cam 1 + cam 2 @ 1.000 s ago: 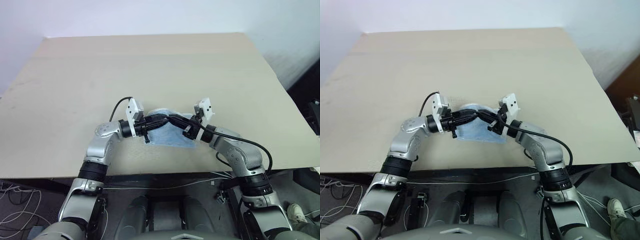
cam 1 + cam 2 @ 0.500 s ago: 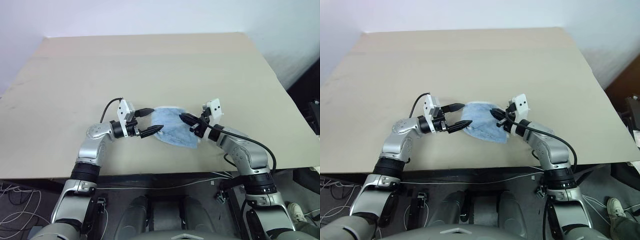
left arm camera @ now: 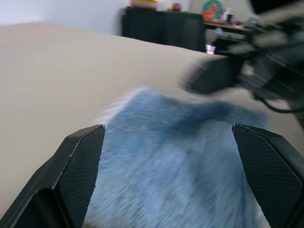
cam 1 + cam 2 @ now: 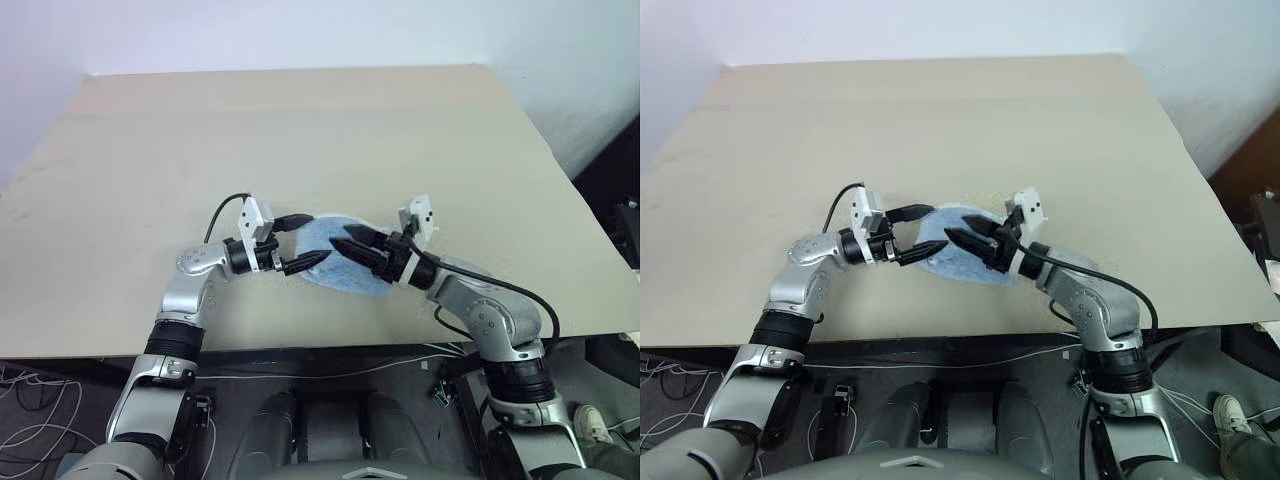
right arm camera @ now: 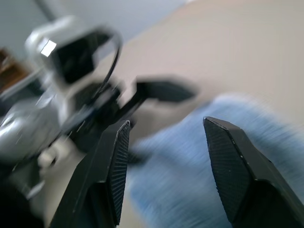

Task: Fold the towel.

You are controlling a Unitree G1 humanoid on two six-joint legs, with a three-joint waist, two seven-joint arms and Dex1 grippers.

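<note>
Towel, light blue terry, lies bunched in a small heap on the tan table, near the table's near edge, roughly centre. Whitish hem visible along its far-left rim. Not laid flat; shape is rumpled and rounded.

Left gripper sits just left of the towel, pointing right, level with the tabletop. Its two black fingers are spread wide apart, one finger at the towel's far-left edge, the other at the near-left edge. Nothing is pinched between them. In the left wrist view both fingers stand at the sides with blue cloth between and beyond them, cloth unheld.

Right gripper comes in from the right, pointing left over the towel's middle. Fingers are parted, a clear gap between the tips, and no cloth is caught in them. Whether the tips touch the towel's top surface can't be told. In the right wrist view its fingers are apart, with blurred blue towel past them and the left gripper facing in from the other side.

Tips of the two grippers are close to each other above the towel's left half, not touching. Black cable loops off the left wrist; another cable runs along the right forearm.
</note>
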